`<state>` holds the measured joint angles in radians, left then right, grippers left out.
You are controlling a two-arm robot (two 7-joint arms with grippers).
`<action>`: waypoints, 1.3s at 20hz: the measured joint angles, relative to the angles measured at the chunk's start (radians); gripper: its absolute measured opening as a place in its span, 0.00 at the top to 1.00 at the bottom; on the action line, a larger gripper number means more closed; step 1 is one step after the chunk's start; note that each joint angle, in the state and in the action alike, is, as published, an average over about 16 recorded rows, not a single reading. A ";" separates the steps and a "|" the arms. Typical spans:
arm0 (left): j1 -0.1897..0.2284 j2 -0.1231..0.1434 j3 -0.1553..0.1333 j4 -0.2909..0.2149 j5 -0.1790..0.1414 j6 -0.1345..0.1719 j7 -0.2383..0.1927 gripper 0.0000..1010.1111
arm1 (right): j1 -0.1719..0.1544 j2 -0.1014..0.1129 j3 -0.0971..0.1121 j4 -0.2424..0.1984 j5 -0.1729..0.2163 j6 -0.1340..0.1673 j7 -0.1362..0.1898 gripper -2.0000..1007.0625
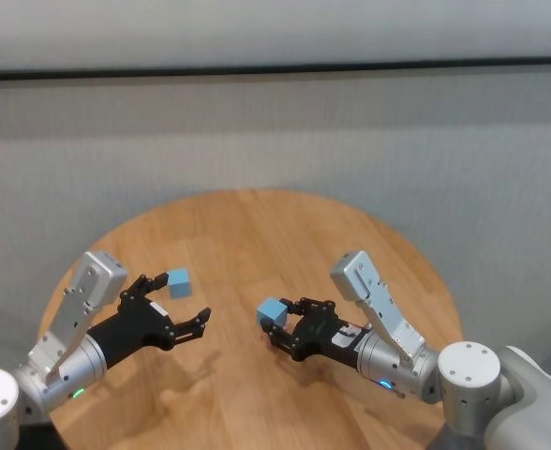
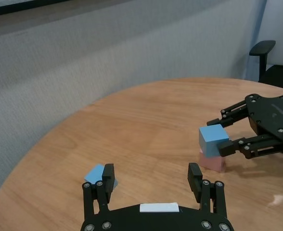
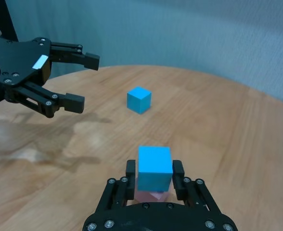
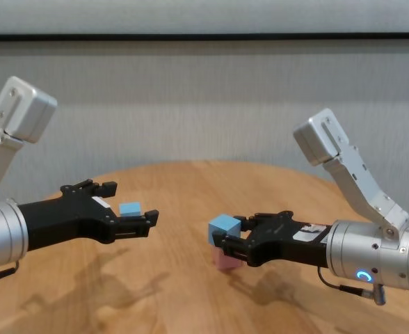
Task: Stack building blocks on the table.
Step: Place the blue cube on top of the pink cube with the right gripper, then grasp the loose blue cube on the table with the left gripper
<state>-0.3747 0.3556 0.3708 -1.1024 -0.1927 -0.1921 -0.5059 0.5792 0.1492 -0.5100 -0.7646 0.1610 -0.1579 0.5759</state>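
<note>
A light blue block [image 3: 154,168] sits squarely on top of the pale pink block [image 2: 212,162] near the middle of the table [image 1: 285,234]. My right gripper [image 3: 154,166] is opening to let go of this upper block, a finger still beside each side. The pink block [image 4: 225,259] rests on the wood below it. A second light blue block [image 1: 179,281] lies alone on the table to the left. My left gripper [image 2: 151,174] hovers open just above and beside that block, touching nothing.
The round table's edge curves close behind the lone block [image 2: 97,173]. A grey wall runs behind the table, and a dark office chair [image 2: 262,48] stands off to one side. Bare wood lies between the two grippers.
</note>
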 joint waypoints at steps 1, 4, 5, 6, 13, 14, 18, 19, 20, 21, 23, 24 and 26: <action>0.000 0.000 0.000 0.000 0.000 0.000 0.000 0.01 | -0.001 0.001 0.001 -0.003 0.000 0.001 0.000 0.51; 0.000 0.000 0.000 0.000 0.000 0.000 0.000 0.01 | -0.004 0.005 0.006 -0.015 0.003 0.002 -0.001 0.43; 0.000 0.000 0.000 0.000 0.000 0.000 0.000 0.01 | -0.005 0.006 0.008 -0.020 0.004 0.001 -0.002 0.40; 0.000 0.000 0.000 0.000 0.000 0.000 0.000 0.01 | -0.006 0.007 0.010 -0.025 0.006 0.001 -0.002 0.37; 0.000 0.000 0.000 0.000 0.000 0.000 0.000 0.01 | -0.020 0.029 0.035 -0.080 0.026 0.006 -0.010 0.16; 0.000 0.000 0.000 0.000 0.000 0.000 0.000 0.01 | -0.024 0.035 0.040 -0.093 0.030 0.008 -0.012 0.13; 0.000 0.000 0.000 0.000 0.000 0.000 0.000 0.01 | -0.050 0.067 0.066 -0.161 0.051 0.021 -0.024 0.06; 0.000 0.000 0.000 0.000 0.000 0.000 0.000 0.01 | -0.058 0.076 0.073 -0.179 0.057 0.025 -0.027 0.04; 0.000 0.000 0.000 0.000 0.000 0.000 0.000 0.01 | -0.066 0.086 0.079 -0.198 0.062 0.030 -0.030 0.03; 0.000 0.000 0.000 0.000 0.000 0.000 0.000 0.01 | -0.075 0.097 0.085 -0.218 0.067 0.035 -0.033 0.02; 0.000 0.000 0.000 0.000 0.000 0.000 0.000 0.01 | -0.093 0.117 0.095 -0.256 0.075 0.045 -0.039 0.01; 0.000 0.000 0.000 0.000 0.000 0.000 0.000 0.01 | -0.102 0.127 0.099 -0.274 0.078 0.050 -0.042 0.01; 0.000 0.000 0.000 0.000 0.000 0.000 0.000 0.01 | -0.118 0.145 0.107 -0.306 0.084 0.059 -0.046 0.00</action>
<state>-0.3747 0.3557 0.3707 -1.1024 -0.1927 -0.1921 -0.5057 0.4608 0.2941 -0.4025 -1.0706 0.2454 -0.0992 0.5296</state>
